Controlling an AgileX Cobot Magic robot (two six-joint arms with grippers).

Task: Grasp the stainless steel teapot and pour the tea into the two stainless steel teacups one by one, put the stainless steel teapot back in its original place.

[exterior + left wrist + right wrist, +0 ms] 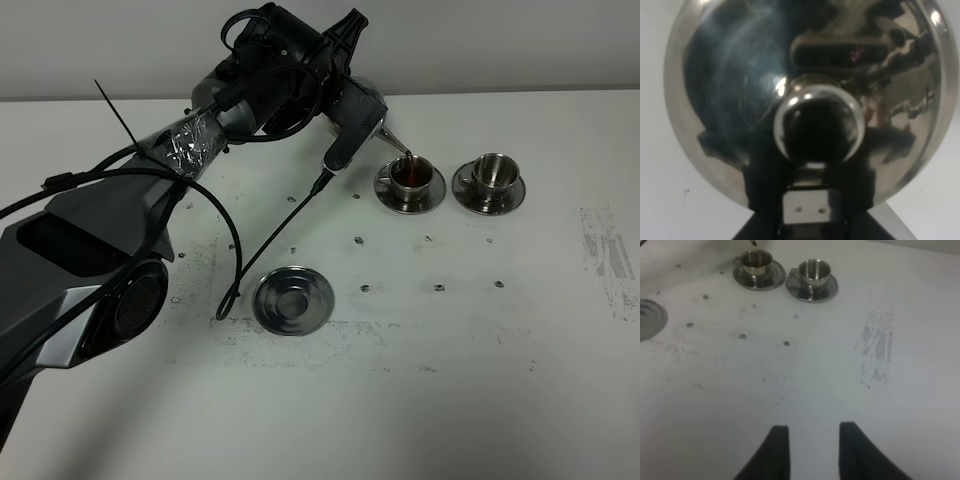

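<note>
My left gripper [335, 90] is shut on the handle of the stainless steel teapot [368, 110], which hangs tilted with its spout over the nearer of the two teacups [410, 175]. A thin stream of tea [404, 153] runs from the spout into that cup, which holds dark liquid. The second teacup [490, 175] stands on its saucer just to the right. In the left wrist view the teapot's domed lid and knob [812, 125] fill the picture. The wide round saucer [292, 300], the original place, lies bare in front. My right gripper [812, 440] hovers well above the table, jaws apart, holding nothing.
Both cups [756, 262] [812, 272] and the edge of the wide saucer [647, 317] show in the right wrist view. The white table [480, 330] carries small dark specks and a scuffed patch [605, 255] at the right. A black cable [270, 245] hangs from the left arm.
</note>
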